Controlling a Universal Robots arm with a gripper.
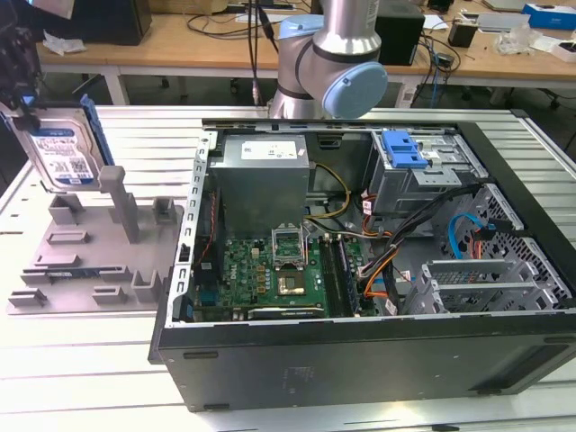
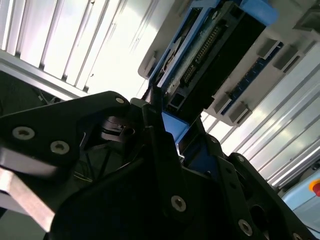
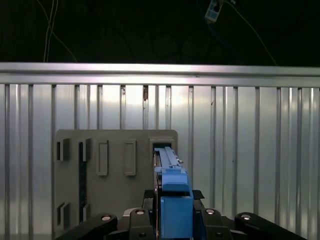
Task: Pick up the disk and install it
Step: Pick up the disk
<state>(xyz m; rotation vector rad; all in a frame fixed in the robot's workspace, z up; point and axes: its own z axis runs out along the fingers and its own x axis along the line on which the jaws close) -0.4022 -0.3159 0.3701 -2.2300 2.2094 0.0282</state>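
Observation:
The disk (image 1: pixel 63 155) stands on edge over the grey fixture (image 1: pixel 99 261) at the exterior view's left, its white and blue label facing the camera and its blue bracket along the rim. My gripper (image 1: pixel 27 103) comes down on it from above, a dark mass at the frame's corner. In the first wrist view the blue bracket (image 3: pixel 172 197) sits clamped between the black fingers (image 3: pixel 137 220), over a slot of the grey fixture (image 3: pixel 100 150). The second wrist view shows the disk's connector edge (image 2: pixel 210 50) running out from the gripper (image 2: pixel 167 132), which is shut on it.
An open computer case (image 1: pixel 531 234) lies on the slatted metal table (image 1: pixel 90 378), with a motherboard (image 1: pixel 279 270), loose cables and a blue-tabbed drive bay (image 1: pixel 402 148) at its far right. The arm's base (image 1: pixel 328 63) rises behind the case. A tall grey post (image 1: pixel 121 202) stands on the fixture beside the disk.

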